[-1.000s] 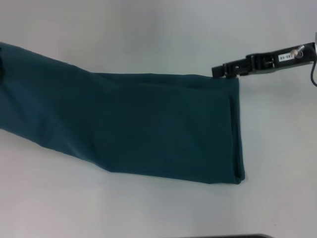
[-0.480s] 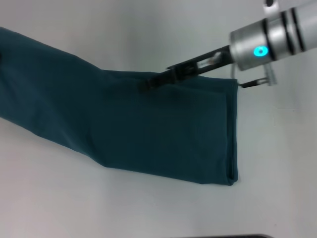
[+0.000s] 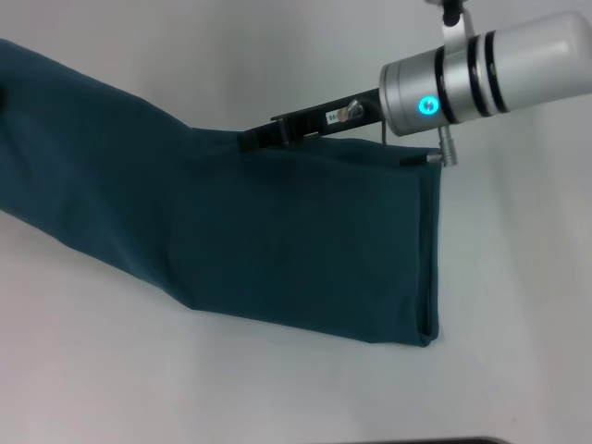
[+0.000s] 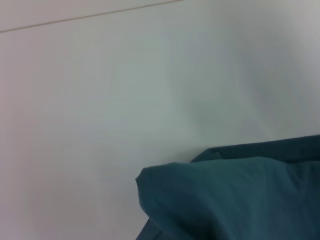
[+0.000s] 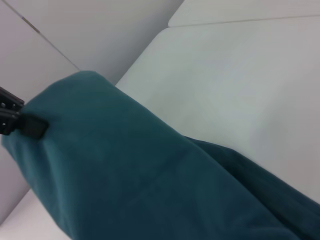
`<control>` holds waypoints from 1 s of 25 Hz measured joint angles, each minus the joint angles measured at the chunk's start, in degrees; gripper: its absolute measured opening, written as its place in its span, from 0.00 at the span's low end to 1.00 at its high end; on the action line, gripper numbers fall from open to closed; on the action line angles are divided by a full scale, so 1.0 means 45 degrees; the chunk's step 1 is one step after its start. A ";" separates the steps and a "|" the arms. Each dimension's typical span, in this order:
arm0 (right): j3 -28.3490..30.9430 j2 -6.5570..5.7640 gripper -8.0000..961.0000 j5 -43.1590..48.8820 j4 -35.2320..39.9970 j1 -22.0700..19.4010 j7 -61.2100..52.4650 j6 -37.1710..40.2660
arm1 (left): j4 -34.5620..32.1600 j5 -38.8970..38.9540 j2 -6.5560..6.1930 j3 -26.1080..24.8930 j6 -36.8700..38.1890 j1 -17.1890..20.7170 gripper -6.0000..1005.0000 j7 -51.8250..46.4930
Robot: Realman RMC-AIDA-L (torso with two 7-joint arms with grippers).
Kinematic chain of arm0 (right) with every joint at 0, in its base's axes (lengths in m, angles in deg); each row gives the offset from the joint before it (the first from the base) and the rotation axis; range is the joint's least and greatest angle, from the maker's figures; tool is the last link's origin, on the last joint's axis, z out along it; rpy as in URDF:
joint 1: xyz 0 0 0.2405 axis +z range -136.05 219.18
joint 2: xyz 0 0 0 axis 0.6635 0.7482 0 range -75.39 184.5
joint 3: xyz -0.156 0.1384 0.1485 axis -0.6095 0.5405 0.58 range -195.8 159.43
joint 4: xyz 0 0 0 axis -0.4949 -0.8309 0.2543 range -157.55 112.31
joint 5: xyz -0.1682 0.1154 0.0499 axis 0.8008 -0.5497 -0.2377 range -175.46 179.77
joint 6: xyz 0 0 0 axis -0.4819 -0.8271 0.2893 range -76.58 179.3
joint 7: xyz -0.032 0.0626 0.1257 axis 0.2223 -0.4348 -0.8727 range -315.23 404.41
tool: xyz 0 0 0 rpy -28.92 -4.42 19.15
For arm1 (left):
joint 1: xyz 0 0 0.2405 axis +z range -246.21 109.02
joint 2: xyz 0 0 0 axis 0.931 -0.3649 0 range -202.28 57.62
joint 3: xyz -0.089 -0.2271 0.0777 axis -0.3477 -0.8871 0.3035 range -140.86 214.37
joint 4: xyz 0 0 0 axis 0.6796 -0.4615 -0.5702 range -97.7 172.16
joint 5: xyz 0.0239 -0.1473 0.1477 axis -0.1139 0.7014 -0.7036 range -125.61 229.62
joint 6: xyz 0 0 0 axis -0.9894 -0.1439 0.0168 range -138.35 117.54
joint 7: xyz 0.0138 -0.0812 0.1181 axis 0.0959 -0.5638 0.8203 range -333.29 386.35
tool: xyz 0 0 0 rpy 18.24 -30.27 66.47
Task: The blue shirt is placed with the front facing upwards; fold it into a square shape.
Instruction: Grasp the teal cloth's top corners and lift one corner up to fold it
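Note:
The blue shirt (image 3: 277,240) lies folded into a long teal band across the white table (image 3: 277,398). Its right end lies flat with a straight folded edge. Its left end rises off the table toward the view's left edge. In the right wrist view that raised end (image 5: 125,170) hangs from my left gripper (image 5: 20,122), which is shut on the cloth. My right gripper (image 3: 252,141) reaches in from the right and sits at the band's far edge, about midway along it. A rounded fold of the shirt (image 4: 230,195) fills the corner of the left wrist view.
The silver right forearm (image 3: 481,79) with a glowing blue ring hangs over the shirt's far right corner. A dark strip (image 3: 425,441) shows at the table's near edge. A seam line (image 4: 90,16) crosses the table in the left wrist view.
My right arm has swung left from the shirt's far right corner to the middle of its far edge. The shirt's right end has slid slightly left.

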 joint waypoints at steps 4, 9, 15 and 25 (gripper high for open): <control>-0.0990 0.0028 0.19 -0.0988 -0.0484 0.0184 -0.0065 -0.0912 | 0.0063 0.0005 -0.0011 0.0007 0.0049 -0.0045 0.09 -0.0009; -0.2738 0.0086 0.06 -0.3087 -0.0666 0.0126 0.0014 -0.1874 | 0.0160 0.0007 0.0011 0.0012 0.0082 -0.0056 0.09 -0.0033; -0.4273 0.0123 0.02 -0.4374 -0.0756 0.0160 -0.0017 -0.2579 | 0.0269 0.0006 0.0008 0.0002 0.0076 -0.0069 0.09 -0.0068; -0.7000 0.0184 0.02 -0.6901 -0.0685 0.0242 -0.0034 -0.5154 | 0.0569 0.0005 0.0075 -0.0010 0.0072 0.0047 0.09 -0.0074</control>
